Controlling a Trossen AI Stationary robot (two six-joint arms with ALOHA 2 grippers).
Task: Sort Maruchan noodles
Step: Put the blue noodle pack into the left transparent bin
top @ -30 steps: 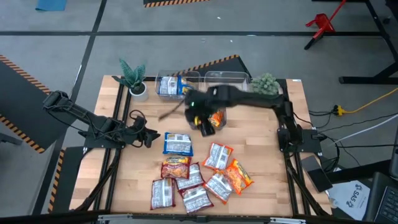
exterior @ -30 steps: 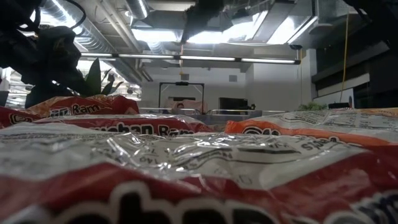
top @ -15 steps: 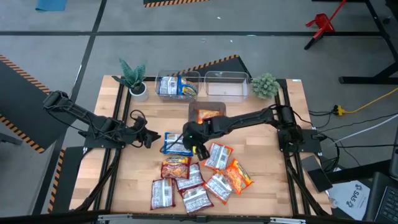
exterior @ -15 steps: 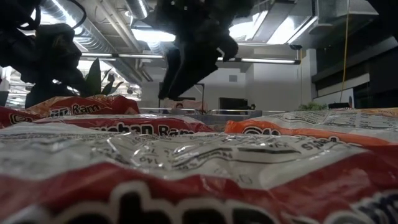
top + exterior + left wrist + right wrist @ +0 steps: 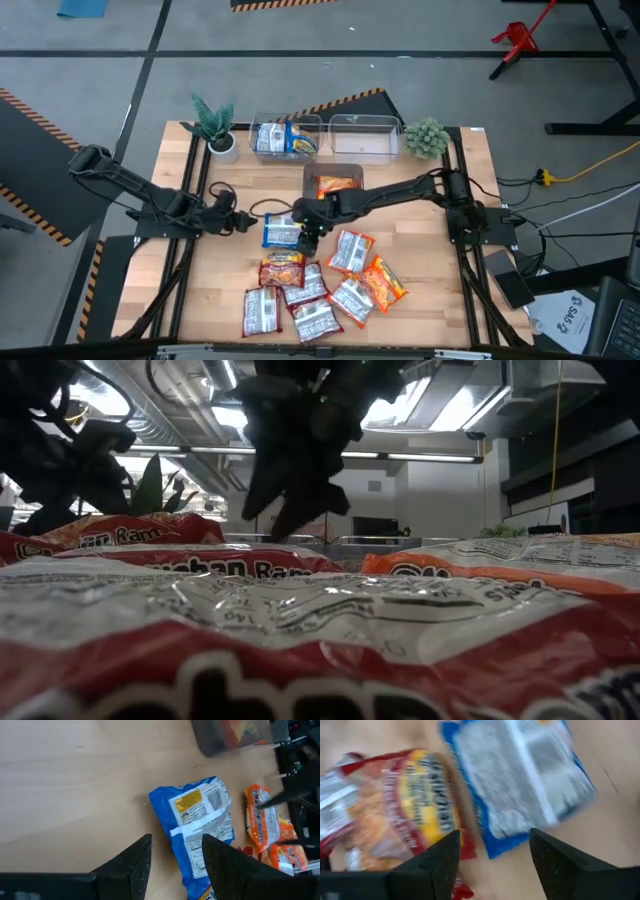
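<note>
High view: blue packet (image 5: 283, 232) lay flat just below the dark tray (image 5: 334, 183). Right gripper (image 5: 306, 236) was spread, empty, at its right edge; left gripper (image 5: 243, 220), spread, empty, beside its left.

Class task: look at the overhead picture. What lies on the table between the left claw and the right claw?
The blue noodle packet lies between the left claw and the right claw, seen in the high view.
</note>
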